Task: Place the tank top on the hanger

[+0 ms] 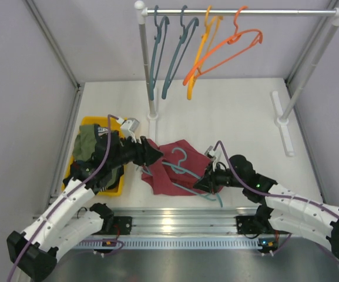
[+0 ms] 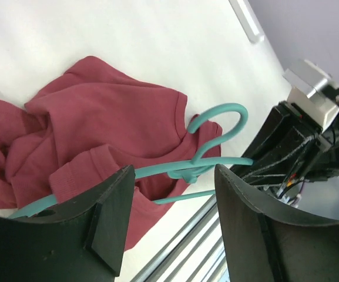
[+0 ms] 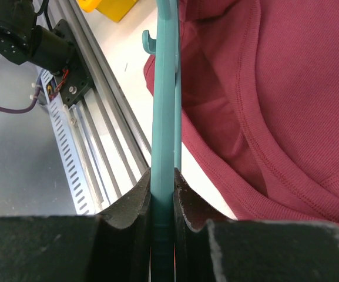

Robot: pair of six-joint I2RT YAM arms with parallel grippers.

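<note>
The maroon tank top (image 1: 168,170) lies crumpled on the white table between the arms. The light teal hanger (image 1: 181,169) lies across it, hook pointing away from the bases. My right gripper (image 1: 207,181) is shut on the hanger's right arm at the cloth's right edge; in the right wrist view the teal bar (image 3: 164,88) runs straight out from between the closed jaws (image 3: 163,188), with the tank top (image 3: 263,88) beside it. My left gripper (image 1: 155,154) is open and empty at the cloth's left edge. Its view shows the hanger (image 2: 216,126) and the tank top (image 2: 98,111) beyond the spread jaws (image 2: 175,200).
A yellow bin (image 1: 93,121) at the left holds an olive-green garment (image 1: 90,141). A clothes rack stands at the back; its rail (image 1: 257,11) carries two dark teal hangers (image 1: 157,53), a yellow hanger (image 1: 201,56) and an orange one (image 1: 231,47). A metal rail (image 1: 175,214) runs along the near edge.
</note>
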